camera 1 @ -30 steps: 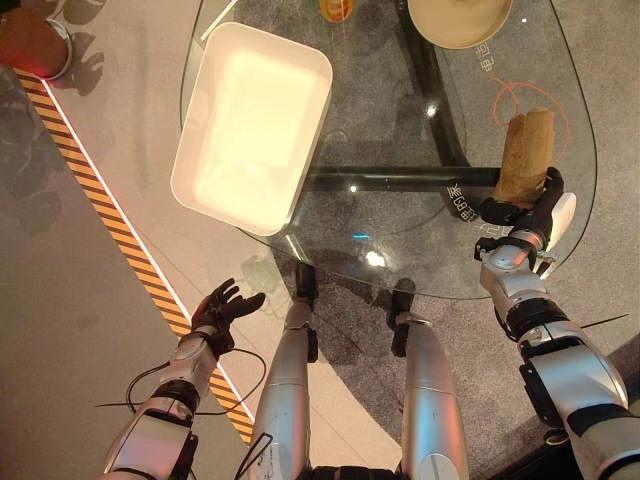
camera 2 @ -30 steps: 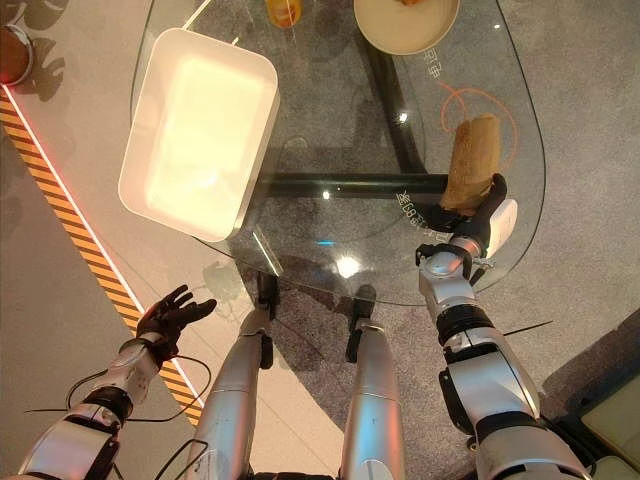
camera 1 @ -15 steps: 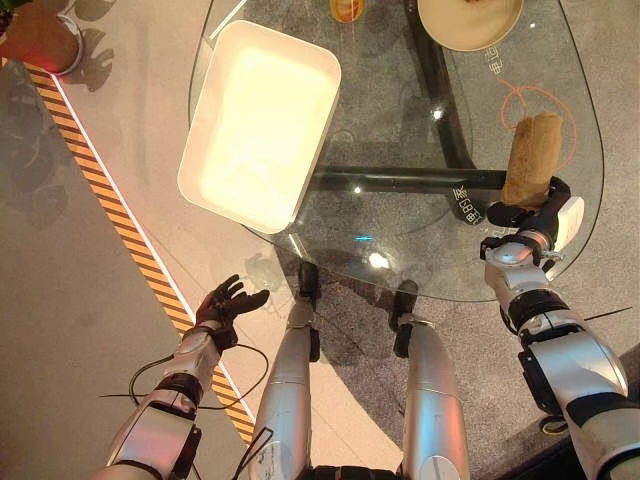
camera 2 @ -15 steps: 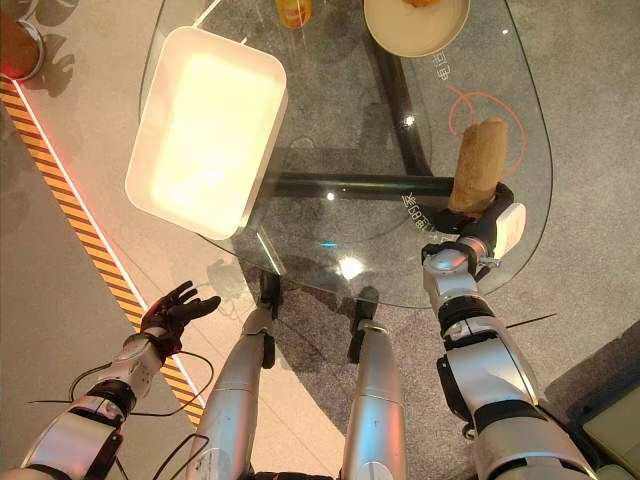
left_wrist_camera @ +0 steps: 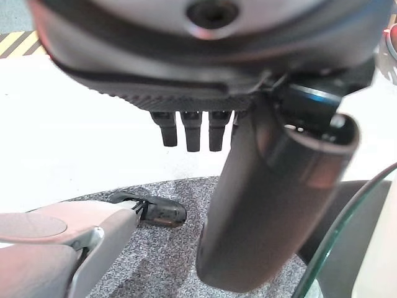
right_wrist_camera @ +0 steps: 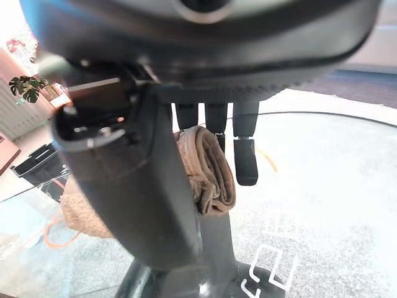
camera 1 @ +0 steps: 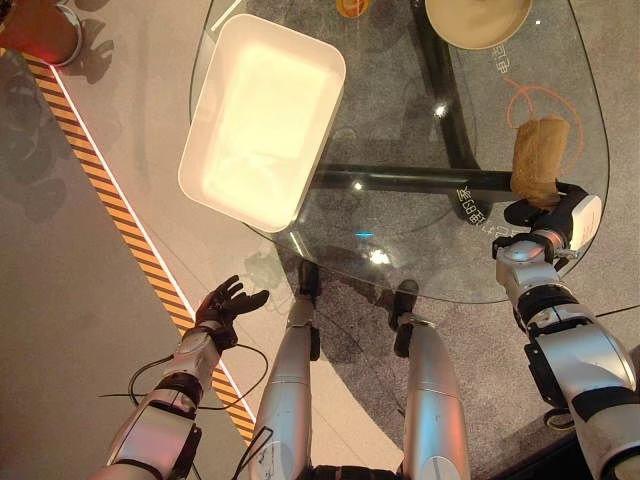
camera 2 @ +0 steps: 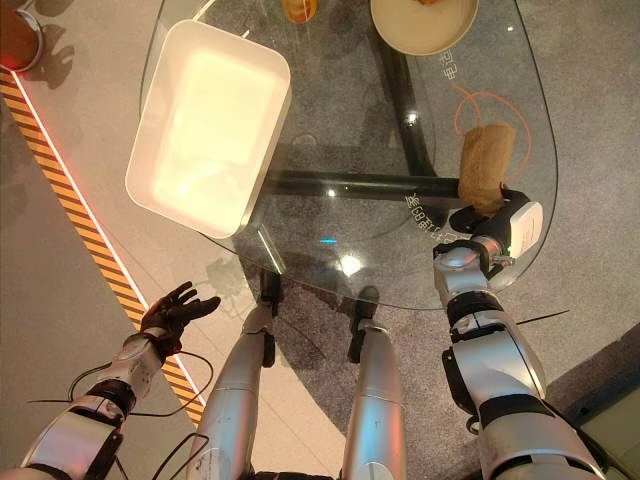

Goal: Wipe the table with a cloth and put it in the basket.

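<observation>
A round tan bowl (camera 1: pixel 478 20) sits at the far edge of the glass top — something small and pale brown lies inside it. Just to its left stands an orange object (camera 1: pixel 352 6), cut off by the frame. On the floor to the left, a yellow-and-black striped strip (camera 1: pixel 120 215) runs diagonally beside a glowing red line, and a reddish-brown round pot (camera 1: pixel 40 28) stands at the upper left corner — a grey carpet (camera 1: pixel 345 330) lies beneath the glass

- The dark right hand (camera 1: pixel 548 212) has slid toward 3 o'clock along the round glass table's (camera 1: pixel 400 260) near rim, dragging the rolled tan cloth (camera 1: pixel 538 160) with it.
</observation>
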You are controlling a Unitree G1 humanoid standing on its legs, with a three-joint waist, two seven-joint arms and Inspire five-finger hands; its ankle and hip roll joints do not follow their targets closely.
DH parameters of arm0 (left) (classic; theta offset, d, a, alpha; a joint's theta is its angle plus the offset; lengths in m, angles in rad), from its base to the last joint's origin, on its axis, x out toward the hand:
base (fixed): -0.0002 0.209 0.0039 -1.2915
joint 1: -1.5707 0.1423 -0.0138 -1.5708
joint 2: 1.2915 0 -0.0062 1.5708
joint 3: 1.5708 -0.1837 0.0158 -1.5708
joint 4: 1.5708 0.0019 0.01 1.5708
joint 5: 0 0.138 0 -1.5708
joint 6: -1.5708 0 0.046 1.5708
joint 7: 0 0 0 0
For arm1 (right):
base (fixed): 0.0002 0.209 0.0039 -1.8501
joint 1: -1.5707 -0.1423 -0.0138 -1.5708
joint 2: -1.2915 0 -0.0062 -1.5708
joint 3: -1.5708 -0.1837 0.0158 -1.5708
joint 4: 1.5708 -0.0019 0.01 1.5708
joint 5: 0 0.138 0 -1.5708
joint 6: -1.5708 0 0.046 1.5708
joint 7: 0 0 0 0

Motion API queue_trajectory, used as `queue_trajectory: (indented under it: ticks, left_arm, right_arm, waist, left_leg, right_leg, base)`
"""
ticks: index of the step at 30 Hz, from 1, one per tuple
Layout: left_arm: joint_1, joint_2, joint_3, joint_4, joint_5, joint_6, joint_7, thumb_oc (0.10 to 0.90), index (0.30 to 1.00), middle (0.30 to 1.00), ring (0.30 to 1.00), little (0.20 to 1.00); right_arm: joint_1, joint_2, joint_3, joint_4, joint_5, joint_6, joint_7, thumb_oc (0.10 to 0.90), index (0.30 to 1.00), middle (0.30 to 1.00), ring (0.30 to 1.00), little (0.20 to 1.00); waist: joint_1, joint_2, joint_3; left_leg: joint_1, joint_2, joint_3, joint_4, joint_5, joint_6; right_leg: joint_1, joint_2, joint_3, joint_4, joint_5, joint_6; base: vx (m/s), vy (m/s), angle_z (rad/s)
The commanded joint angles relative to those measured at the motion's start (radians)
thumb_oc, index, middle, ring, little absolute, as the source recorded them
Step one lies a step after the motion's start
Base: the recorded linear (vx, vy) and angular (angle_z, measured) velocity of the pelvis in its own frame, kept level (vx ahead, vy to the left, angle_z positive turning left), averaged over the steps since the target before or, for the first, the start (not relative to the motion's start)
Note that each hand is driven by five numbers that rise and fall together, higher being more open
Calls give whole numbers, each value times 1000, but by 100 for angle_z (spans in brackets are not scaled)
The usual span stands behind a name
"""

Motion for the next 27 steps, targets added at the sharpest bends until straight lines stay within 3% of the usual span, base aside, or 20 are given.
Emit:
queue_trajectory:
  ticks: [1,9,15,27]
  left_arm:
    - [-5,14,7,37,20,-21,5,800,900,900,900,900]
    - [-2,13,-3,18,17,-15,14,800,900,900,900,900]
    - [7,7,-8,2,16,-18,20,800,900,900,900,900]
    - [26,-10,-14,-36,23,-20,30,800,900,900,900,900]
  right_arm:
    - [-21,-77,35,10,-48,-38,-11,100,300,300,300,200]
    - [-49,-79,85,-50,-131,-53,24,100,300,300,300,200]
    - [-89,-69,169,-144,-260,-24,41,100,300,300,300,200]
    - [-156,-51,364,-344,-454,108,141,100,300,300,300,200]
  waist:
    - [-9,26,-20]
    - [-8,26,-20]
    - [-4,26,-20]
    - [10,32,-20]
  left_leg:
    - [-12,-67,35,142,-175,60]
    - [-8,-71,35,126,-167,59]
    - [-5,-75,34,119,-162,58]
    - [6,-89,34,101,-149,60]
  right_leg:
    - [11,50,-10,-145,99,16]
    - [15,52,-12,-159,107,19]
    - [18,50,-16,-167,108,18]
    - [31,47,-26,-180,104,9]
  base:
    - [0,0,0]
    - [0,0,0]
    - [0,0,0]
    - [0,0,0]
